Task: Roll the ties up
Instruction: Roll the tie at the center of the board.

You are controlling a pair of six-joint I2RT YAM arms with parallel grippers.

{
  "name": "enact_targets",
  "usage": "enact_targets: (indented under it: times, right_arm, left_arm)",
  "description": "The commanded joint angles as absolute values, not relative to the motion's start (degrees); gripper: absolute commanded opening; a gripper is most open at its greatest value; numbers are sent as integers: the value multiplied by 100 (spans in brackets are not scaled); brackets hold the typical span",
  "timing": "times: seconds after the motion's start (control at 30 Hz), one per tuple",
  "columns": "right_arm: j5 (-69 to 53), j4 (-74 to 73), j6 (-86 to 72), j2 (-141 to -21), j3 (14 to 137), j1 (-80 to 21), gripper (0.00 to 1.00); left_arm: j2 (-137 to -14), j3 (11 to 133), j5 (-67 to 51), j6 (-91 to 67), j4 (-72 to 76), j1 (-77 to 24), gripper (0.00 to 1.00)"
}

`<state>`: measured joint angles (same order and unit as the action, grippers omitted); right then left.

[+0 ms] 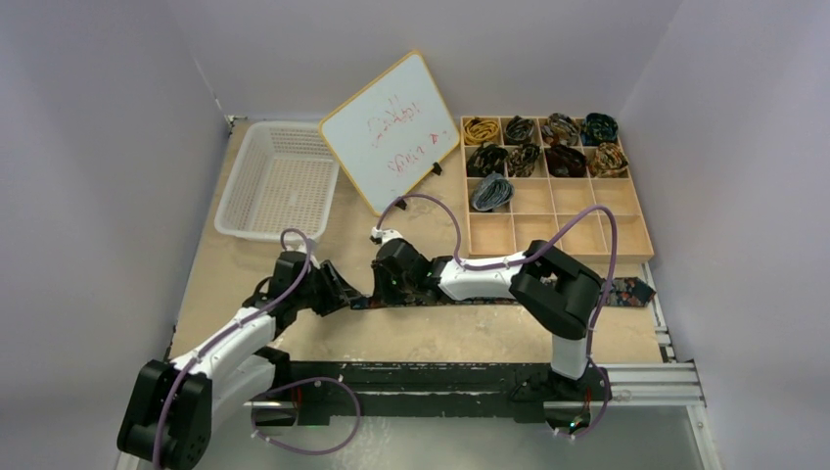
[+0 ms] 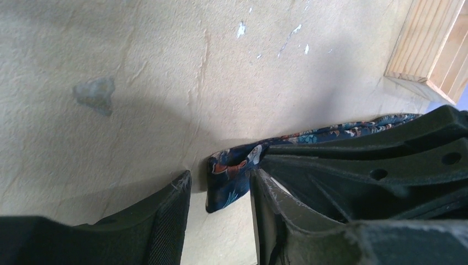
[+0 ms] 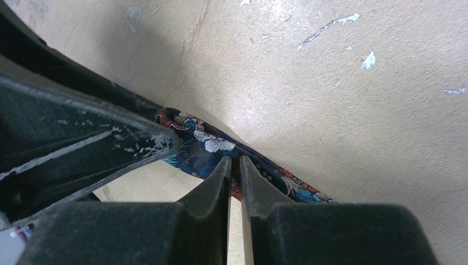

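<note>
The navy tie (image 3: pixel 212 144) w/ flowers on it lies flat in a long line on the table (image 1: pixel 440 338), near the front. It goes from about the middle of the table over to the R side. Its far end is just below the near R corner of the wooden tray (image 1: pixel 558 252). Part of the tie is hidden under the R arm (image 1: pixel 548 284).

Both arms meet at the L end of the tie. The R gripper (image 3: pixel 235 161) has its 2 fingers almost together, w/ only a thin slit btwn them. The tips are down on the tie & a bit of cloth shows in the slit, so it is pinching the tie a little way in from the end.

The L gripper (image 2: pixel 221 176) is partly open, w/ a middle-size gap. The very end of the tie sits in that gap. One finger is right next to the cloth; the other finger (image 2: pixel 174 215) is a little apart from it. The tie end looks a bit lifted or bent, can't tell which. The 2 grippers are very close, nearly touching.

At the back R, the wooden tray has lots of small boxes. There are 9 rolled ties (image 1: pixel 524 157) in it: 4 in the back row, 4 in the next row, & 1 grey-blue roll (image 1: pixel 492 191) alone in the 3rd row.

A white basket (image 1: pixel 240 220) sits at the back L. A whiteboard (image 1: pixel 391 132) w/ red writing leans btwn the basket & the tray
</note>
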<state>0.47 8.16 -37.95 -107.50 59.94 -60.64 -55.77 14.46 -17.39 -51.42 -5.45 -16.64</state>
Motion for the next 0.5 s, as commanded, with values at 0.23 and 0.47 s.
enact_targets:
  times: [0.23,0.47]
  right_arm:
    - [10,416,-4108,-10908,5961,-6057,14]
    - [-48,382,-4070,-10968,5997,-6056,14]
  left_arm:
    - [-4968,1200,-1642,-5144,-1250,-1679,43]
    - [-5386,1206,-1987,-5055,-645,-1679,38]
